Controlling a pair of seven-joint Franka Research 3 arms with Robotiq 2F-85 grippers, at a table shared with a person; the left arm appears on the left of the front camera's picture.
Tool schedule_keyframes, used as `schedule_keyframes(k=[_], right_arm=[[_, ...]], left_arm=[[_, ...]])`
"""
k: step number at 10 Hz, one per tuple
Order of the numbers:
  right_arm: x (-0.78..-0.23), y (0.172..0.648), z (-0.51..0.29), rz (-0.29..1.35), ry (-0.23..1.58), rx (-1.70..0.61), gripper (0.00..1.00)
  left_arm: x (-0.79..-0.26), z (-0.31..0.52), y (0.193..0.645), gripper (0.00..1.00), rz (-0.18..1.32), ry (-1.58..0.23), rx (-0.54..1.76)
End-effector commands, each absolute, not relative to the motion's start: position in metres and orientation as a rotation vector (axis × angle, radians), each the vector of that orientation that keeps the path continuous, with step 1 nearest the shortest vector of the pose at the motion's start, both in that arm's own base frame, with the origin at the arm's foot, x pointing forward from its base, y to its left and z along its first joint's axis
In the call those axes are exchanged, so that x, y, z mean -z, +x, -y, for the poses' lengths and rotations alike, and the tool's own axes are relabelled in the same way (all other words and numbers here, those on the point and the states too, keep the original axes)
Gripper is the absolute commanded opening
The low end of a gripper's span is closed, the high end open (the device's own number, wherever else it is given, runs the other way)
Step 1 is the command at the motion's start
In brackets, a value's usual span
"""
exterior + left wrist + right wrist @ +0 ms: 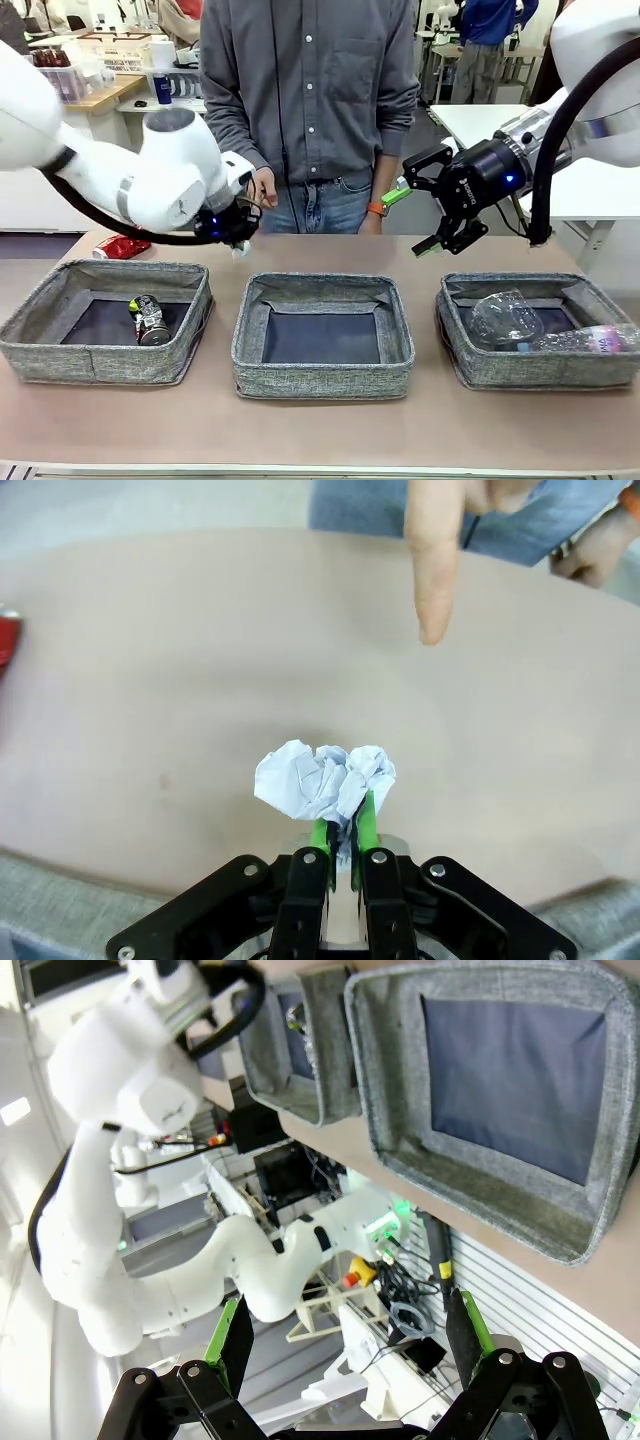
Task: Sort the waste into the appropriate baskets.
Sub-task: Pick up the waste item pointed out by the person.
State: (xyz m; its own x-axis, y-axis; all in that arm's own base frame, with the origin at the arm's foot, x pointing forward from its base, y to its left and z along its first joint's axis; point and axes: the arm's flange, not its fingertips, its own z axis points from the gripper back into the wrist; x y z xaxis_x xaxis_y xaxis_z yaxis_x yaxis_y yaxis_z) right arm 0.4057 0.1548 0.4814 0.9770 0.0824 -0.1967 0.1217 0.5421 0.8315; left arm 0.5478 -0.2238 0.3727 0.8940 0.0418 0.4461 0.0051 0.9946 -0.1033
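The left end effector (343, 825) pinches the small white paper wad (322, 778) at its tips above the bench (180, 680); the right end effector (412, 220) hangs with its fingers spread. The dark drink can (148, 320) lies in the left basket (60, 352) below the left end effector, and the clear plastic cup (505, 315) and clear plastic bottle (590, 342) lie in the right basket (520, 368) below the right one. So the wad and the dented red can (122, 247), on the bench beside the left end effector, seem to remain.

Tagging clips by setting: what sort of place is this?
Likely a robotics lab: the left gripper and right gripper reach over a table with grey baskets, and workbenches with crates stand behind the person.
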Motion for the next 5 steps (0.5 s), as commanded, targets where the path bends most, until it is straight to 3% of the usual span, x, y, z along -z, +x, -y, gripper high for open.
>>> schedule_keyframes(k=[1,3,5], right_arm=[[-0.484,0.407,-0.157,-0.218,1.017,0.023,1.00],[-0.484,0.407,-0.157,-0.218,1.017,0.023,1.00],[-0.484,0.407,-0.157,-0.218,1.017,0.023,1.00]], left_arm=[[-0.428,0.213,0.506,0.00,0.430,-0.086,-0.070],[-0.481,0.200,0.469,0.00,0.220,-0.068,-0.143],[-0.536,0.199,0.416,0.00,0.109,-0.130,0.008]])
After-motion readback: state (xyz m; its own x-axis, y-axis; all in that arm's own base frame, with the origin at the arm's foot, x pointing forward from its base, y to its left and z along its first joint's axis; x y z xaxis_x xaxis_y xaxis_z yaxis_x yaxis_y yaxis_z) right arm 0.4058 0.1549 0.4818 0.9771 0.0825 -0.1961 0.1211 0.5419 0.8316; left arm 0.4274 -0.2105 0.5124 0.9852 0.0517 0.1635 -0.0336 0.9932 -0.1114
